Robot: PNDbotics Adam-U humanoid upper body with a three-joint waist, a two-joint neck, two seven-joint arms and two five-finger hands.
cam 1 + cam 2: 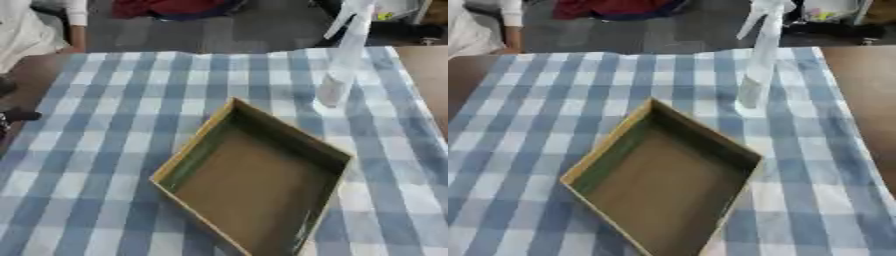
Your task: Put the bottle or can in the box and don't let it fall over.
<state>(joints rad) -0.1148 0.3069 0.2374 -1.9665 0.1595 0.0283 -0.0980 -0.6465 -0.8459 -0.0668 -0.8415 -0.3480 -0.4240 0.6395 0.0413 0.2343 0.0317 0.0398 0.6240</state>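
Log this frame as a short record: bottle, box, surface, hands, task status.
bottle: clear spray bottle, upright on the cloth, beyond the box's far right side, apart from it
box: open cardboard box, empty, set askew
surface: table under a blue and white checked cloth
hands: left, a dark part at the left edge, fingers not readable; right not in view
status: bottle not yet in the box

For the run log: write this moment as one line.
tall clear plastic spray bottle: upright beyond box | open brown cardboard box: empty | blue-checked tablecloth | left hand: at left edge | right hand: unseen
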